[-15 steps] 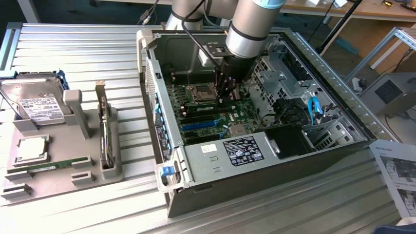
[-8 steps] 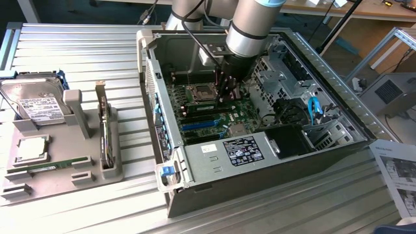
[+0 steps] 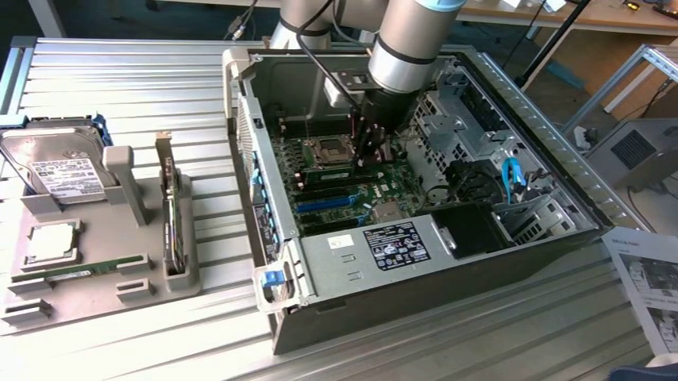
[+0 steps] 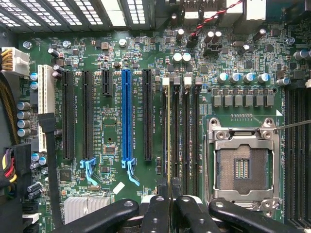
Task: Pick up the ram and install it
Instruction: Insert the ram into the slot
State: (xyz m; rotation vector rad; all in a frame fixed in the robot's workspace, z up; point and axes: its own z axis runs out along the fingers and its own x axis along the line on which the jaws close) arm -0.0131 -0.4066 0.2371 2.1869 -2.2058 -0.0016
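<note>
The ram (image 4: 168,136) appears edge-on in the wrist view as a thin greenish line. It stands in the memory slot that lies closest to the long black expansion slot (image 4: 147,116). My gripper (image 4: 169,191) is shut on its near end, with the black fingers (image 4: 156,213) pressed against both sides. In the exterior view the gripper (image 3: 371,155) reaches straight down into the open computer case (image 3: 529,119), over the motherboard (image 3: 350,190) next to the processor socket (image 3: 329,148). The arm hides only the gripped end of the ram there.
The other memory slots (image 4: 187,136) and the open processor socket (image 4: 241,167) lie beside the ram. At the exterior view's left a grey fixture (image 3: 127,190) holds a hard drive (image 3: 59,167), a silver chip (image 3: 50,242), an upright card (image 3: 167,214) and another green stick (image 3: 79,271).
</note>
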